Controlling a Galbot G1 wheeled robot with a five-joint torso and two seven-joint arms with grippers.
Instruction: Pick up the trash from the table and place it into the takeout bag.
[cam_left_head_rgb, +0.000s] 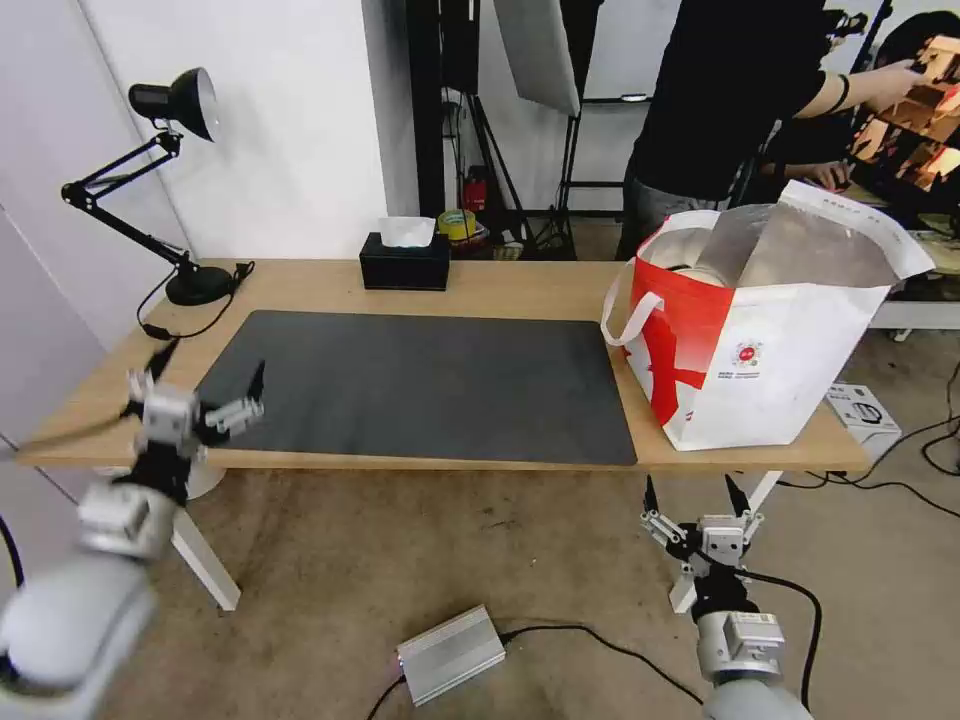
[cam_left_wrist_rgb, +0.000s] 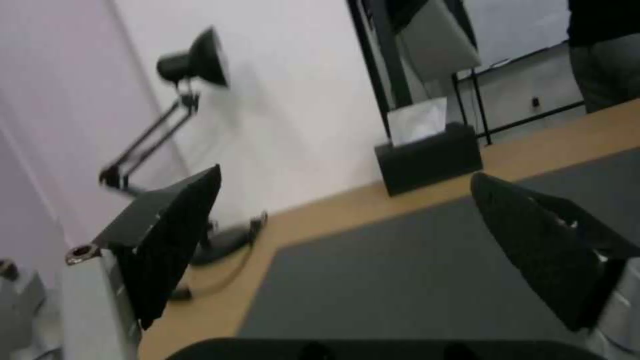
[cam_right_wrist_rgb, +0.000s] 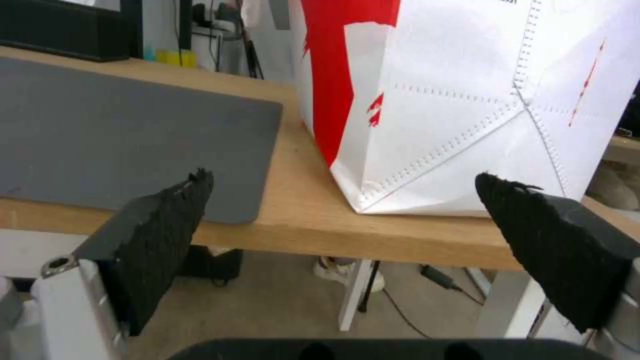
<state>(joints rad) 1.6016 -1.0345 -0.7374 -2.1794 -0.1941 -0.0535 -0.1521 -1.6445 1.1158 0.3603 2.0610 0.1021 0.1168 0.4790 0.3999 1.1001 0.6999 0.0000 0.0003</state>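
Note:
The takeout bag (cam_left_head_rgb: 760, 340) stands open on the right end of the table (cam_left_head_rgb: 520, 285), white and red with foil lining. Just inside its mouth I see a pale round rim (cam_left_head_rgb: 692, 270); I cannot tell which piece of trash it is, and the bag's wall hides the rest. My left gripper (cam_left_head_rgb: 208, 370) hovers open over the table's front left corner, at the dark mat's (cam_left_head_rgb: 420, 385) edge, with nothing between its fingers (cam_left_wrist_rgb: 180, 235). My right gripper (cam_left_head_rgb: 693, 497) is open and empty below the table's front edge, in front of the bag (cam_right_wrist_rgb: 467, 100).
A black desk lamp (cam_left_head_rgb: 180, 110) stands at the back left and a black tissue box (cam_left_head_rgb: 405, 260) at the back middle. A silver box (cam_left_head_rgb: 450, 652) with cables lies on the floor. A person stands behind the bag. A white table leg (cam_right_wrist_rgb: 357, 295) is near my right gripper.

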